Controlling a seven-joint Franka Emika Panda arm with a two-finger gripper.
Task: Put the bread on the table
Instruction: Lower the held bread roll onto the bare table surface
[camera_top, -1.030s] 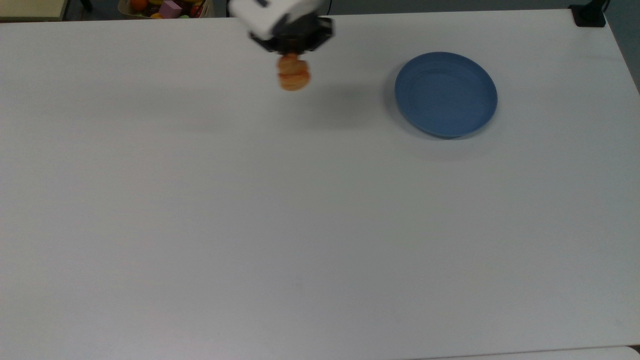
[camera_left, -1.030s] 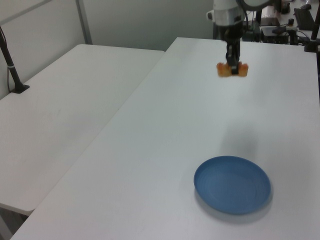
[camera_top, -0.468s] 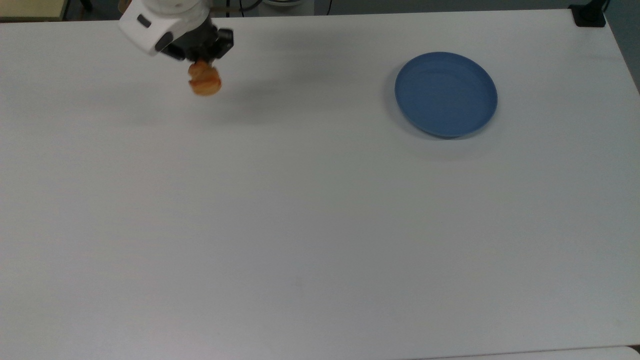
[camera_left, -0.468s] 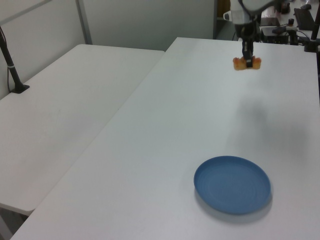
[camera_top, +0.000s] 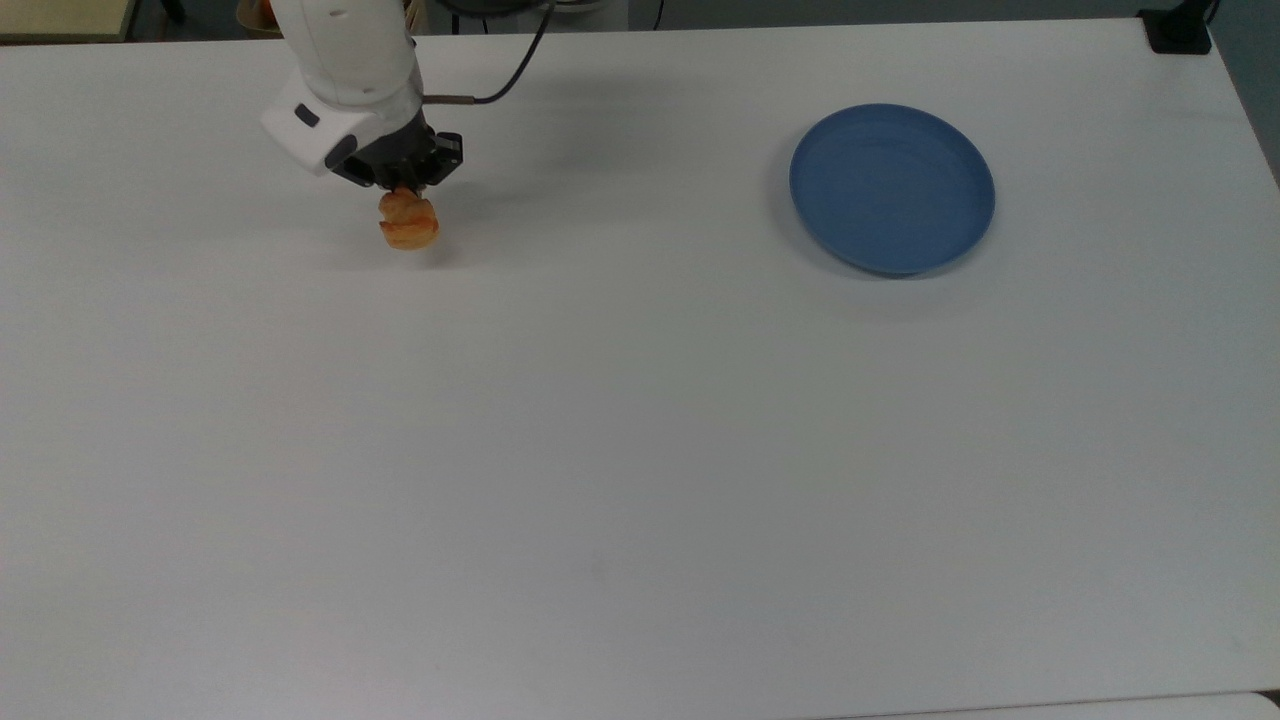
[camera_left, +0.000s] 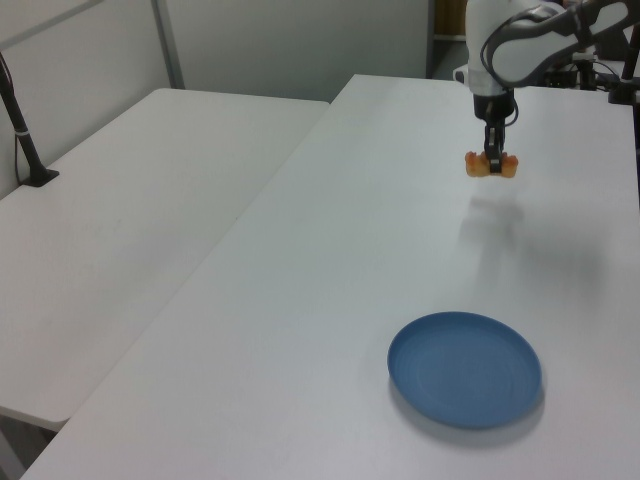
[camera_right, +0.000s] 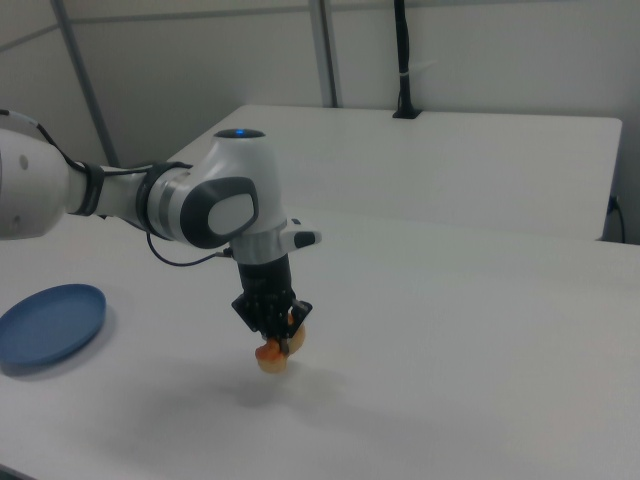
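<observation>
The bread (camera_top: 408, 222), a small golden-orange twisted roll, hangs in my gripper (camera_top: 405, 198), which is shut on it. It is held a little above the white table (camera_top: 600, 450), near the far left in the top view. In the left view the bread (camera_left: 491, 165) hangs under the gripper (camera_left: 491, 160), with its shadow on the table just below. In the right view the bread (camera_right: 272, 352) sits under the black fingers (camera_right: 285, 322), clear of the table (camera_right: 450, 380).
A round blue plate (camera_top: 892, 188) lies on the table at the top view's right, far from the bread; it appears too as the plate (camera_left: 465, 368) and the plate (camera_right: 45, 322). A second white table (camera_left: 110, 220) adjoins. A black post base (camera_top: 1178, 30) stands at the far corner.
The gripper has carried the bread leftward in the top view, away from the plate, then lowered it toward the table. It stays shut on the bread.
</observation>
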